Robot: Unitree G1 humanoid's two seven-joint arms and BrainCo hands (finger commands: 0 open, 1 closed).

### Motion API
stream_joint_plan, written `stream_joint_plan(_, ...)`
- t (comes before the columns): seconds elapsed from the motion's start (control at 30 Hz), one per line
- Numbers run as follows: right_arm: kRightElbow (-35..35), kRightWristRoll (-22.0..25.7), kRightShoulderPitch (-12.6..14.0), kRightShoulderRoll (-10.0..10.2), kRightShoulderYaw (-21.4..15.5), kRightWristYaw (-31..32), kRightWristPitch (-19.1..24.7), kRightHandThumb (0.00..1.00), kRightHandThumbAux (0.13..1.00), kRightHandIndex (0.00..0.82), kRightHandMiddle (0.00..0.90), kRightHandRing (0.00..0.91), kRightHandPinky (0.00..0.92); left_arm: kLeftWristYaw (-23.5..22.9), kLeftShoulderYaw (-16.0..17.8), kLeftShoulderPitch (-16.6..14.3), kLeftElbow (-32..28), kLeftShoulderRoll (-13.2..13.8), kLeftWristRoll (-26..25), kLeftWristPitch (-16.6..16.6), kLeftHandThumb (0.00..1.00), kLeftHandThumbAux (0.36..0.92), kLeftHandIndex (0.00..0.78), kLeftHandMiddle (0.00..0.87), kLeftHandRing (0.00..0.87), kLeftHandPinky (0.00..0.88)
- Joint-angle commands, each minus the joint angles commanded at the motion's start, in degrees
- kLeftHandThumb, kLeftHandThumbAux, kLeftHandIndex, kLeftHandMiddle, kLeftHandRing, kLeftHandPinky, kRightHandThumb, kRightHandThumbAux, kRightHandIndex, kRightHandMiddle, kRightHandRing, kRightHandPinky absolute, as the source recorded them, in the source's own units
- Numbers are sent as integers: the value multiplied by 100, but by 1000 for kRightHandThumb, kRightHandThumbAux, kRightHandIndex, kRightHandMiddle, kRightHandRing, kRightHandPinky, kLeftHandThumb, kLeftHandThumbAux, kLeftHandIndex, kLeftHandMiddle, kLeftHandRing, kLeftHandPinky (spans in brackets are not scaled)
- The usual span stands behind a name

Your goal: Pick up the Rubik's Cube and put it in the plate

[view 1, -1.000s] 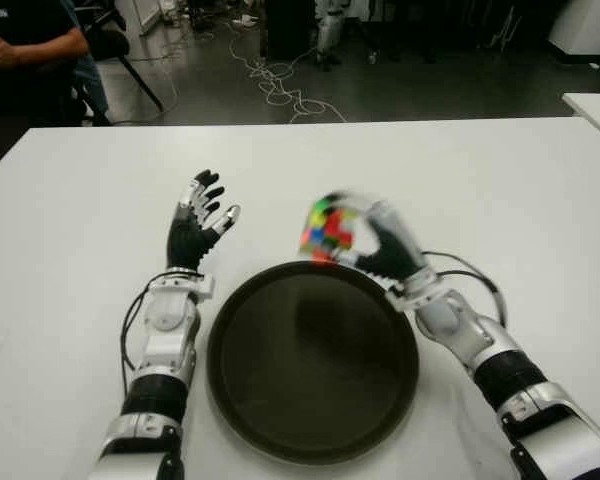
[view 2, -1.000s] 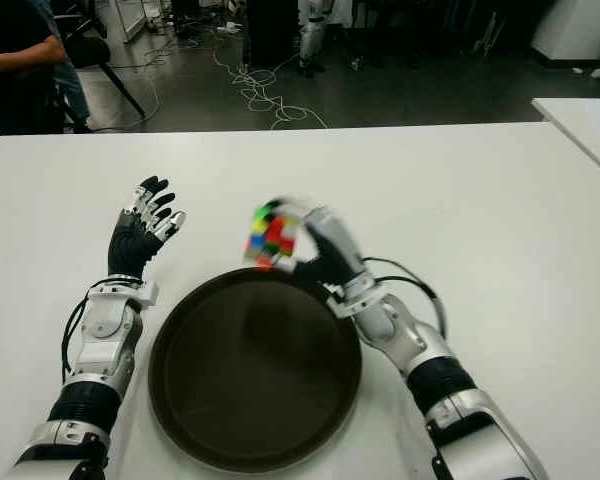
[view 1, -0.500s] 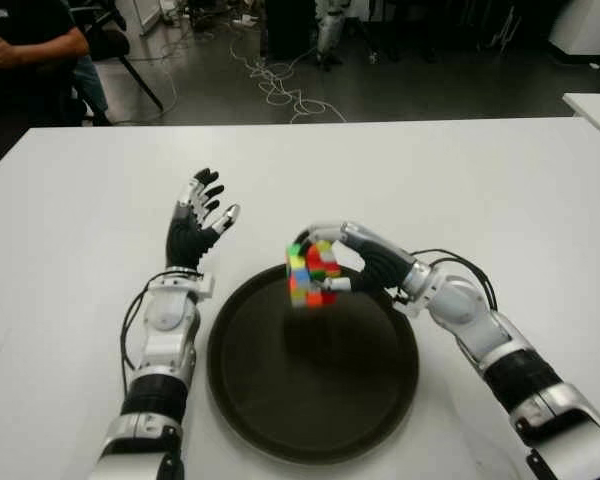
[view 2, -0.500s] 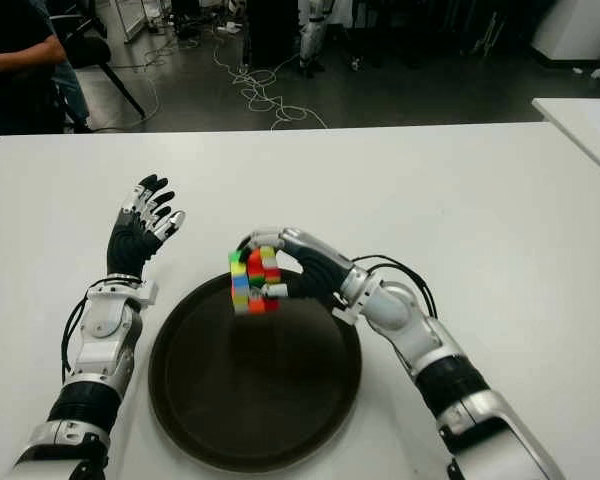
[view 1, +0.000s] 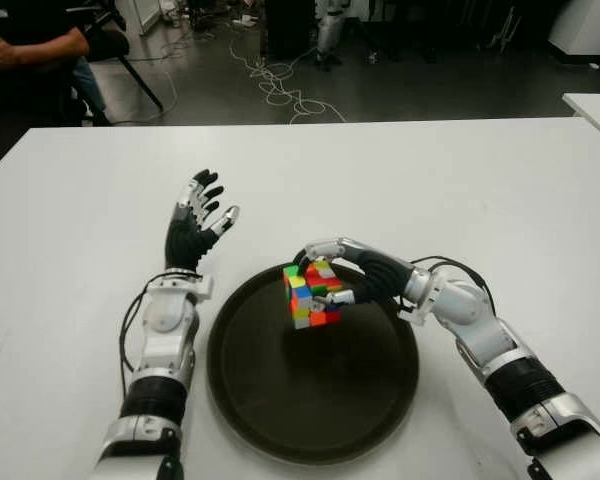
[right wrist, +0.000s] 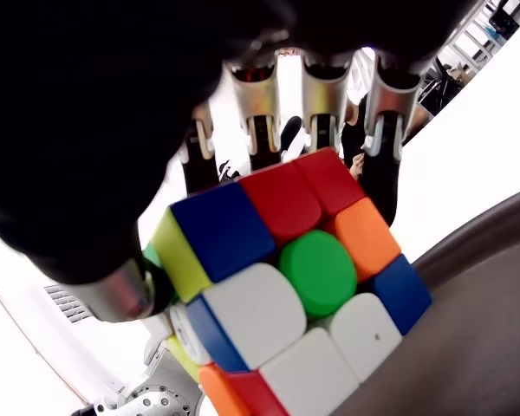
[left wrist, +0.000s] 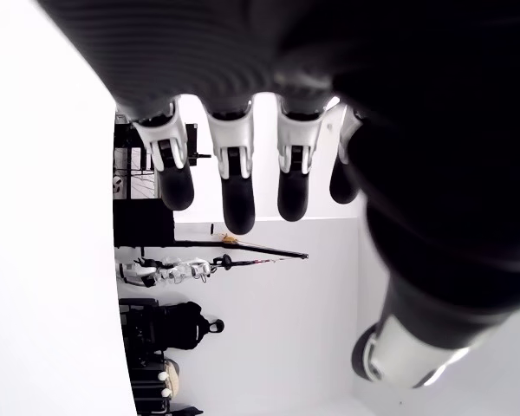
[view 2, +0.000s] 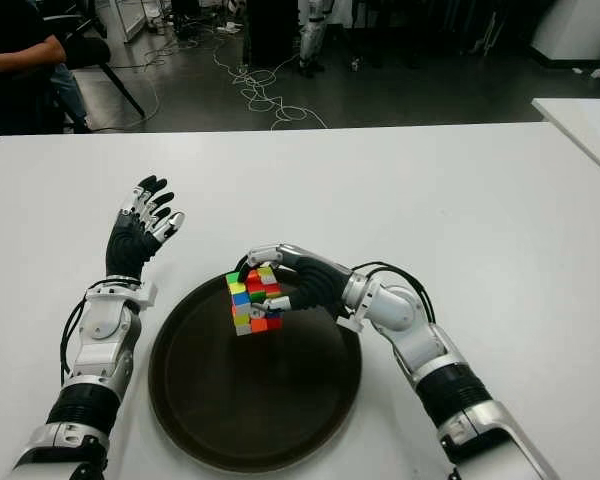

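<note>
Gripping the cube, the right hand reaches in from the plate's far right rim, fingers over the top face and thumb pressed low on the near side. This pinch from above and the side leaves the cube's underside free, which suits a set-down. The cube sits tilted, over the far part of the plate; the right wrist view shows its lower corner close to the dark plate surface, but whether it touches cannot be told. Judged from this, the carry is nearly complete and only lowering and release remain. The tilt is a risk: released as is, the cube may roll onto a face, though the raised rim should contain it. The left hand stands beside the plate's far left edge, fingers spread, holding nothing, clear of the work. Table surface is white and bare around the plate.
</note>
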Motion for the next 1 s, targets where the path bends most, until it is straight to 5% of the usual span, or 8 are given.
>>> stream_joint_plan(0.33,145,-104,16,163,-143,-136,-132,836,686,424,467,481,494,23,19,9,6,-11,-16,-5,63,780,75,147,130,117)
stream_joint_plan(0.53,245,0,36,317,-264,-245,-171,837,687,453,438,391,408,-25,13,-8,23,-18,-26,-69,49,785,74,145,126,103)
stream_joint_plan(0.73,357,3,25,477,-414,-405,-237,693,728,404,228,199,198,-40,15,-20,35,-15,-30,-69,33,784,72,143,127,112)
stream_joint_plan(0.77,383,8,13,496,-430,-414,-254,499,703,280,158,133,134,-41,17,-23,36,-16,-34,-62,37,783,69,139,124,113)
stream_joint_plan(0.83,424,19,2,520,-455,-414,-300,277,670,135,72,57,59,-48,12,-21,28,-12,-32,-50,42,782,66,134,121,113)
stream_joint_plan(1.0,571,-18,-19,564,-518,-434,-474,119,595,23,11,9,9,-16,-14,-4,-26,6,26,6,45,778,61,128,118,115)
